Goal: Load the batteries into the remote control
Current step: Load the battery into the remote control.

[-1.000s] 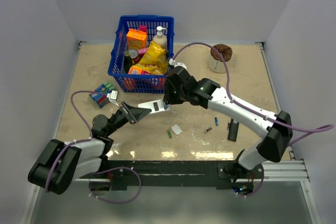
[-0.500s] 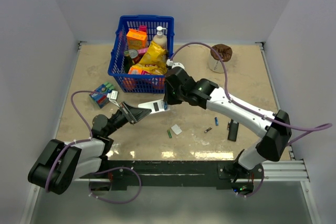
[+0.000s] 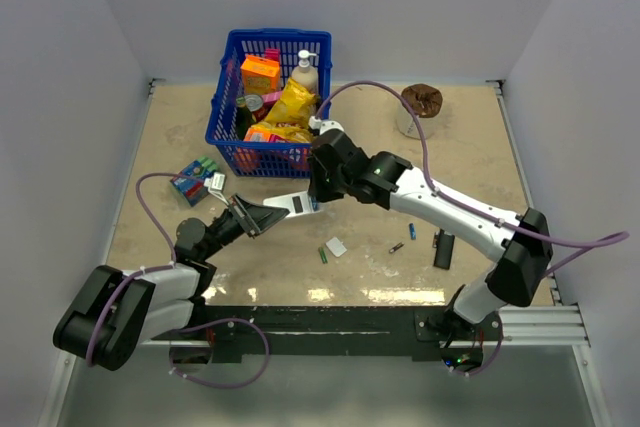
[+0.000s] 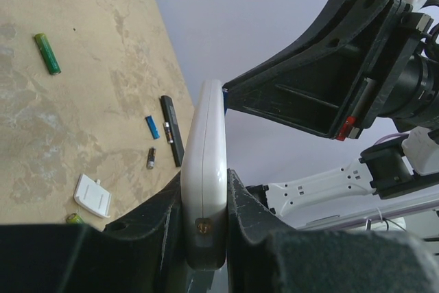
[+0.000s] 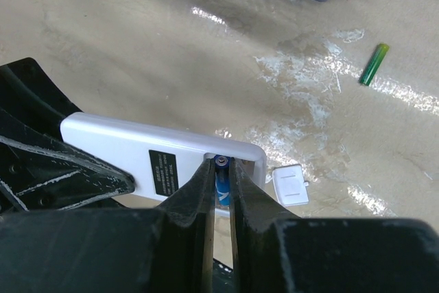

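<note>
Right end effector at remote control

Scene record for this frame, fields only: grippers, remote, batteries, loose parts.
left gripper: shut on white remote, held off the table
right gripper: shut on blue battery, at the notch in the remote's end
loose on table: green battery, loose blue battery, dark battery, second green battery
white cover piece: off, lying on table
black remote: on table beside loose blue battery

The right hand has edged slightly left
</note>
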Controlling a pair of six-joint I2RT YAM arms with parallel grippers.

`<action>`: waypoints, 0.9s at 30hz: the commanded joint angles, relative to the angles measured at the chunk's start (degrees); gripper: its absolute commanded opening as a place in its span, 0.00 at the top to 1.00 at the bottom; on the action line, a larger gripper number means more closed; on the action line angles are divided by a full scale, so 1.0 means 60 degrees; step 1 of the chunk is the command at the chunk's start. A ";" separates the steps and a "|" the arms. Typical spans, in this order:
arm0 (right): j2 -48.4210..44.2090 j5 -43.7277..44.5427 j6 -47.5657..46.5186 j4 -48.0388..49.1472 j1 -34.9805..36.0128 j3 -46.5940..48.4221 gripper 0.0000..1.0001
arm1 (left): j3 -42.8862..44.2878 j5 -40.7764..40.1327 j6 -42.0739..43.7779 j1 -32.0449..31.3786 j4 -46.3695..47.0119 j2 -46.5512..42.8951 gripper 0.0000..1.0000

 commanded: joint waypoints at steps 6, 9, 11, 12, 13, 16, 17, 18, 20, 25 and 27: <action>0.0055 -0.0425 0.0382 -0.0009 0.0185 -0.0423 1.00 | -0.1329 -0.0310 0.0224 0.0029 0.6039 -0.0148 1.00; -0.0047 -0.0411 0.0733 0.0152 0.0185 -0.0745 1.00 | -0.1285 -0.0339 0.0253 0.0029 0.6039 -0.0178 1.00; -0.0193 -0.0556 0.0982 0.0371 0.0185 -0.1096 1.00 | -0.1242 -0.0354 0.0254 0.0029 0.6039 -0.0265 1.00; -0.0238 -0.0688 0.1042 0.0459 0.0185 -0.1213 1.00 | -0.1242 -0.0354 0.0268 0.0029 0.6039 -0.0280 1.00; -0.0267 -0.0877 0.1115 0.0590 0.0185 -0.1447 1.00 | -0.1242 -0.0339 0.0283 0.0029 0.6039 -0.0324 1.00; -0.0180 -0.1230 0.1349 0.0607 0.0170 -0.1668 0.99 | -0.1212 -0.0296 0.0327 0.0029 0.6039 -0.0383 1.00; -0.0136 -0.1274 0.1364 0.0577 0.0170 -0.1669 0.98 | -0.1183 -0.0266 0.0327 0.0029 0.6039 -0.0397 1.00; -0.0048 -0.1347 0.1379 0.0562 0.0170 -0.1669 0.95 | -0.1183 -0.0237 0.0356 0.0029 0.6039 -0.0412 1.00; -0.0033 -0.1421 0.1394 0.0577 0.0126 -0.1712 0.93 | -0.1197 -0.0222 0.0371 0.0029 0.6039 -0.0456 1.00; -0.0325 -0.1844 0.1613 0.0927 -0.0196 -0.2137 0.82 | -0.1183 -0.0105 0.0385 0.0029 0.6039 -0.0602 1.00; -0.0471 -0.2079 0.1657 0.1132 -0.0385 -0.2254 0.78 | -0.1183 -0.0061 0.0385 0.0029 0.6039 -0.0632 1.00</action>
